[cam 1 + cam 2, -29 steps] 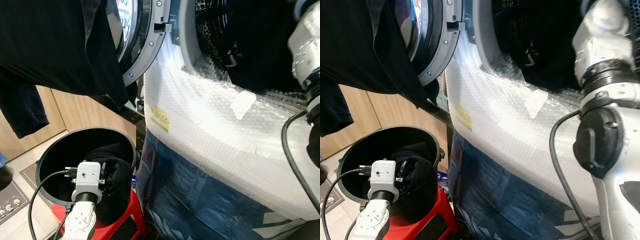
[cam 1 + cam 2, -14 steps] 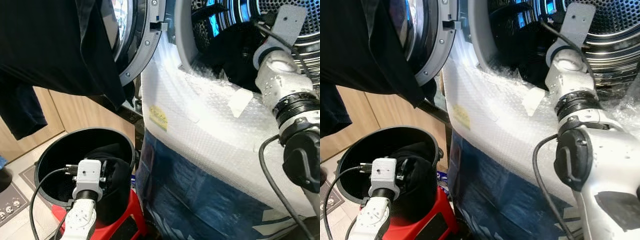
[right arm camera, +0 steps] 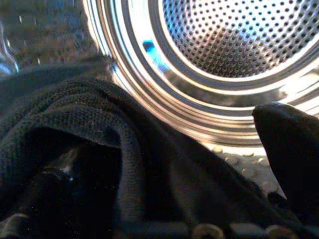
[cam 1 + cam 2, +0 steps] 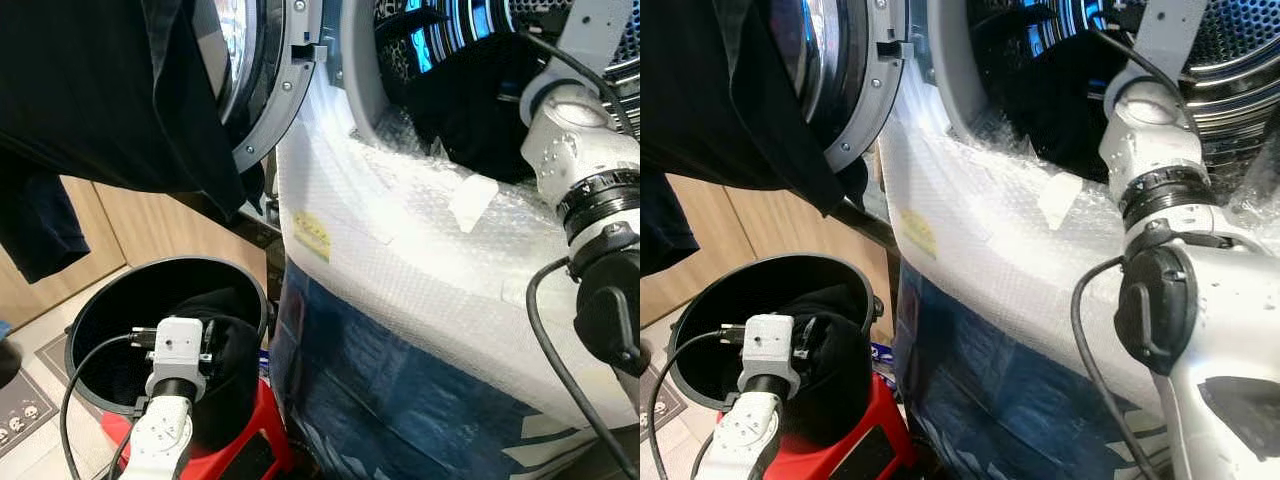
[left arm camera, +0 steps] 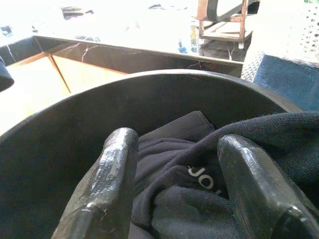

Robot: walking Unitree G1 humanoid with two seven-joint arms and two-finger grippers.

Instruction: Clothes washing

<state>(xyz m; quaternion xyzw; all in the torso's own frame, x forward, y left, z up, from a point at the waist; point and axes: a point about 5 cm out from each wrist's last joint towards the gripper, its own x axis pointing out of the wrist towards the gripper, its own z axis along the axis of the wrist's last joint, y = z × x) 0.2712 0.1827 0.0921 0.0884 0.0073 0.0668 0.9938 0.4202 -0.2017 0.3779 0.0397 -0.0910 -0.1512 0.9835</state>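
Right gripper (image 3: pixel 164 174) inside drum (image 3: pixel 224 55), fingers parted; left gripper (image 5: pixel 182 174) open over dark clothes (image 5: pixel 199 199).

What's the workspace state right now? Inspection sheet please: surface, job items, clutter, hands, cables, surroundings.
Surface: tiled floor with a patterned mat.
Job items: washing machine, front wrapped in bubble film, door open; black bucket on a red stool, dark clothes inside; dark garment lying in the steel drum.
Clutter: black garment hanging over the door.
Hands: left hand open in the bucket, fingers either side of the clothes; right hand inside the drum, fingers apart over the garment.
Cables: black cable looping at the left wrist; black cable along the right arm.
Surroundings: wooden cabinet fronts.
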